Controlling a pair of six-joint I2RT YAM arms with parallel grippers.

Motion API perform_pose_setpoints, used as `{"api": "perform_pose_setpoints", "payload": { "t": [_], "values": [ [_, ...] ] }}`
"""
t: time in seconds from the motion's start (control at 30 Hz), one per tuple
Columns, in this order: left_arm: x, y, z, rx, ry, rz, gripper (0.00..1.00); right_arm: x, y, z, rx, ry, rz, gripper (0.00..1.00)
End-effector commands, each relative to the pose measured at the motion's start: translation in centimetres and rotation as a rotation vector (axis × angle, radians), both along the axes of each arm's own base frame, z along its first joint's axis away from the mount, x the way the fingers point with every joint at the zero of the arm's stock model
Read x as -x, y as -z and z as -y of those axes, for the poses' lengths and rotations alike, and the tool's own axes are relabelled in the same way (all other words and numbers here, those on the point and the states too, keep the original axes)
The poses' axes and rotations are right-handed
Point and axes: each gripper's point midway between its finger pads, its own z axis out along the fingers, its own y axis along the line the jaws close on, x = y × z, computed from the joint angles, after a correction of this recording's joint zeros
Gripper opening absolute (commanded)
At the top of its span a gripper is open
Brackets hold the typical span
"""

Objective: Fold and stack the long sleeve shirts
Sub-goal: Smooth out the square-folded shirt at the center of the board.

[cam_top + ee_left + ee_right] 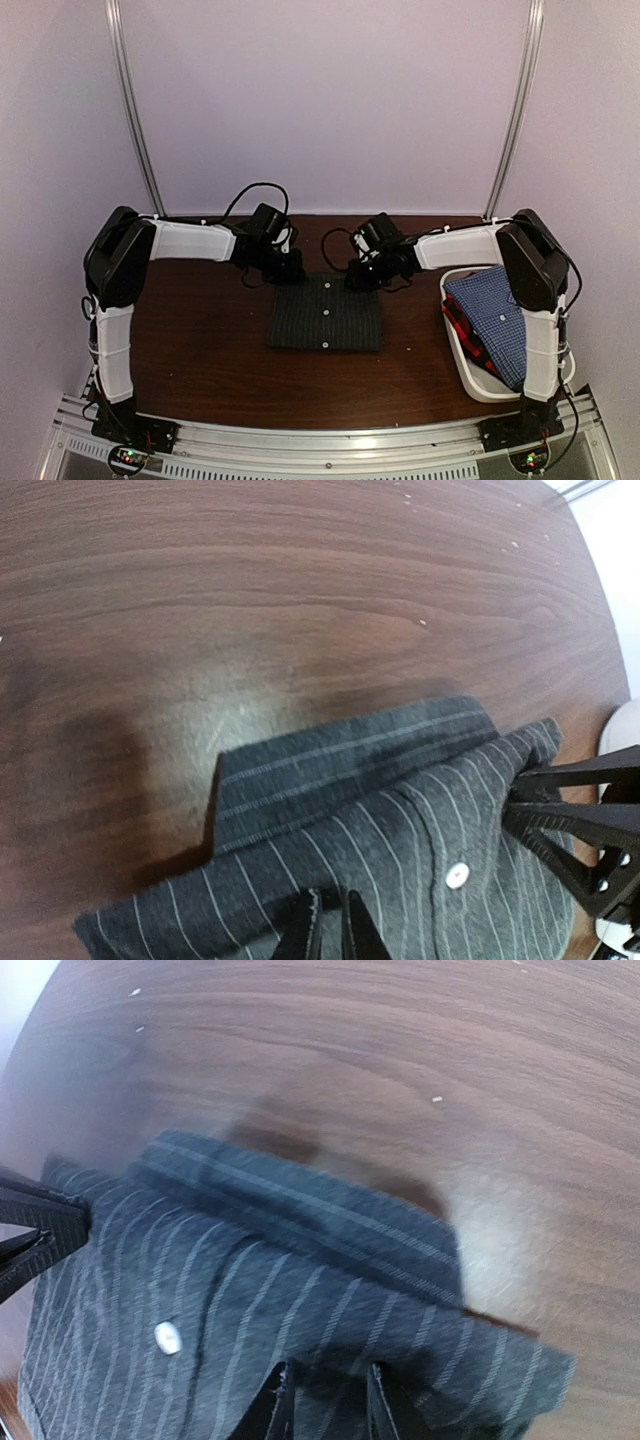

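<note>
Black pinstripe shirt [325,315] lies folded flat mid-desk [200,340], button placket up. Both grippers sit at its far edge. Left gripper [330,930] is clenched, jaws nearly together on the cloth. Right gripper [328,1405] has cloth between its jaws; can't tell if it's gripping. Blue check shirt [495,310] lies over the red one [465,335] in the white tub [470,385] on the right.

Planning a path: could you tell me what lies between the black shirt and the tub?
Top view: only bare table, plus one tiny pale speck, separates shirt and tub.
</note>
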Motion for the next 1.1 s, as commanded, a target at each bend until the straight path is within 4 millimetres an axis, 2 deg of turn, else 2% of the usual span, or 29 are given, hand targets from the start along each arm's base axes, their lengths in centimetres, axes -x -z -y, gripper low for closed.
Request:
{"api": "perform_pose_setpoints", "payload": {
  "t": [0.0,0.23,0.4,0.53,0.7,0.83,0.97,1.07],
  "values": [
    [-2.5,1.1,-1.1,-0.034,-0.031,0.014,0.1,-2.4,0.6,1.0,-0.036,0.028,-0.008,0.26],
    [-4.3,3.4,-2.7,-0.065,-0.053,-0.022,0.09,-3.2,2.7,2.2,-0.048,0.055,-0.065,0.26],
    [-5.1,3.3,-3.3,-0.072,-0.06,-0.02,0.09,-3.4,2.9,3.5,-0.055,0.086,-0.086,0.27],
    [-6.0,1.4,-3.6,-0.094,-0.059,0.01,0.1,-3.5,1.2,4.1,-0.042,0.085,-0.056,0.3],
    [-6.2,-3.0,-3.9,-0.086,-0.077,0.089,0.12,-3.2,-2.2,4.8,-0.034,0.081,0.006,0.33],
    [-4.2,-5.4,-3.3,-0.098,-0.062,0.133,0.16,-2.4,-4.8,5.0,-0.037,0.067,0.047,0.36],
    [0.2,-7.0,-0.9,-0.071,0.015,0.135,0.16,-0.2,-7.1,4.2,-0.055,0.031,0.08,0.37],
    [4.1,-6.8,1.0,-0.018,0.077,0.09,0.16,2.3,-8.0,3.1,-0.084,-0.008,0.085,0.38]
  ]
}}
